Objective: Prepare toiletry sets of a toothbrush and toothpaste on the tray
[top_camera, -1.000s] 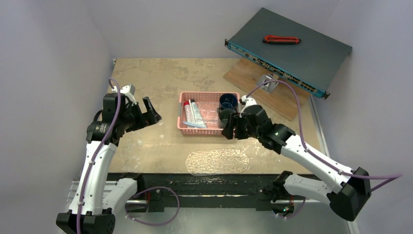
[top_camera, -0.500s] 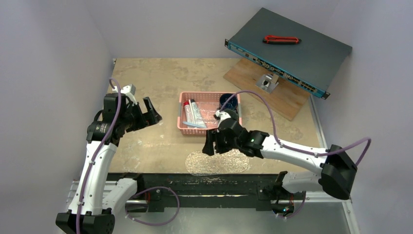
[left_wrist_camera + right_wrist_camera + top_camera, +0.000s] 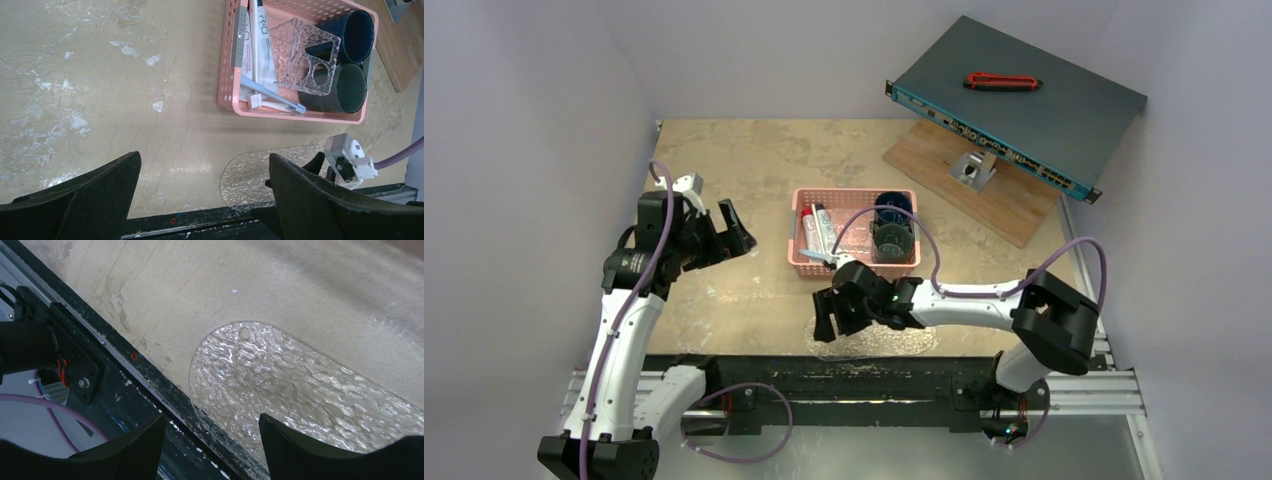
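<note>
The tray [image 3: 886,335] lies flat near the table's front edge, clear and pebbled, with nothing on it [image 3: 300,385]. My right gripper [image 3: 834,325] hangs open low over its left end, the fingers [image 3: 145,440] straddling the tray's near rim. A light blue toothbrush [image 3: 270,93] and a white toothbrush [image 3: 265,104] lie in the pink basket [image 3: 796,258], beside two toothpaste tubes, one white [image 3: 263,45] and one with red print [image 3: 243,42]. My left gripper [image 3: 729,230] stays open above bare table left of the basket [image 3: 205,165].
Two dark mugs [image 3: 892,240] [image 3: 894,207] and a clear holed holder [image 3: 305,62] share the basket. A network switch [image 3: 1019,105] with a red tool [image 3: 1002,81] rests on a wooden board [image 3: 994,200] at the back right. A black rail [image 3: 824,372] borders the front edge.
My right arm has swung from the mugs in the basket down and left to the tray's left end, its jaws a little wider. The left arm has not moved.
</note>
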You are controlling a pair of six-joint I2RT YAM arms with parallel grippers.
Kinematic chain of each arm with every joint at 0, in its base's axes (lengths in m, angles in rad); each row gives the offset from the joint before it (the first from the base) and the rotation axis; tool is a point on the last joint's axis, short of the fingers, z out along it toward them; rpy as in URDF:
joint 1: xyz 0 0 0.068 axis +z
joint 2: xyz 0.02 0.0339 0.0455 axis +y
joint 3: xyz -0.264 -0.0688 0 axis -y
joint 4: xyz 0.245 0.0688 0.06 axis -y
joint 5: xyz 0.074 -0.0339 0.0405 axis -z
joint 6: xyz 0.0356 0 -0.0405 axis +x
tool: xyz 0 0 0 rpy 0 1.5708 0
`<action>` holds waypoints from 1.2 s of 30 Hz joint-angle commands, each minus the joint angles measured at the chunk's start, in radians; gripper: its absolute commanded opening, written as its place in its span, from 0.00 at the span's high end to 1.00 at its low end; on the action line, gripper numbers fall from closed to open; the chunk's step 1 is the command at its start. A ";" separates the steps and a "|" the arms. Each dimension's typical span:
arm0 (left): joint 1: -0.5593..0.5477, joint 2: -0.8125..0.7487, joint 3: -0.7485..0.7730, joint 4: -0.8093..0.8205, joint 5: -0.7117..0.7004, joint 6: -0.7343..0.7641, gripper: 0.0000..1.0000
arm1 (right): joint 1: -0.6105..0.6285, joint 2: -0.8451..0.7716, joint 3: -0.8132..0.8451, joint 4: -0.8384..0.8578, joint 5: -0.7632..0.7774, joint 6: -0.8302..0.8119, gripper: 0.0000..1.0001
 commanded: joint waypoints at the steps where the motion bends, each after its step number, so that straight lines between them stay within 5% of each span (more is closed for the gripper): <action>1: -0.008 -0.002 -0.008 0.026 -0.011 0.014 0.01 | 0.012 0.032 0.054 0.080 -0.032 0.018 0.29; 36: -0.009 0.001 -0.005 0.023 -0.023 0.015 0.01 | 0.026 0.254 0.147 0.150 -0.048 0.007 0.29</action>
